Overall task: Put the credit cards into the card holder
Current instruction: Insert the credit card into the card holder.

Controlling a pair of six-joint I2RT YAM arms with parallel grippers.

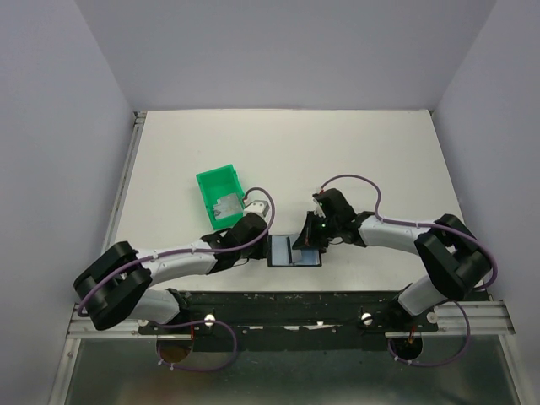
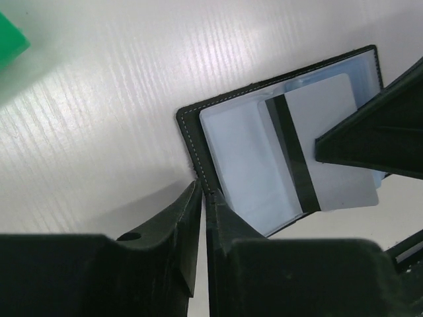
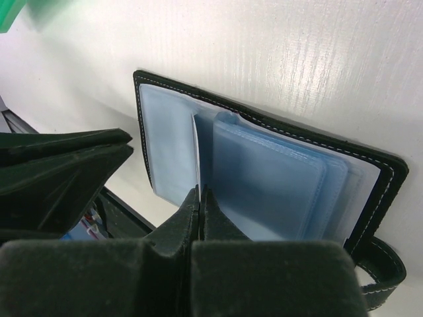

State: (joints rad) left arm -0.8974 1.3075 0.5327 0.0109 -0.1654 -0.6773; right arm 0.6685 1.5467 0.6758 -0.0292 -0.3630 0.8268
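Note:
The black card holder [image 1: 295,251] lies open on the table between both arms, its pale blue sleeves [image 3: 277,178] facing up. My right gripper [image 3: 200,191] is shut on a silvery-grey credit card [image 2: 330,148] with a black stripe. That credit card stands on edge [image 3: 196,148] with its far end between the sleeves near the fold. My left gripper [image 2: 203,195] is at the holder's stitched left rim [image 2: 192,135]. Its jaws stand a narrow slit apart with that rim at their tips. Another credit card [image 1: 226,207] lies in the green bin.
The green plastic bin [image 1: 215,181] stands just behind my left gripper [image 1: 268,240]. The holder's closing strap [image 3: 380,271] sticks out at its right side. My right gripper [image 1: 310,234] is close to the left one. The table's black front rail [image 1: 295,299] runs just below the holder.

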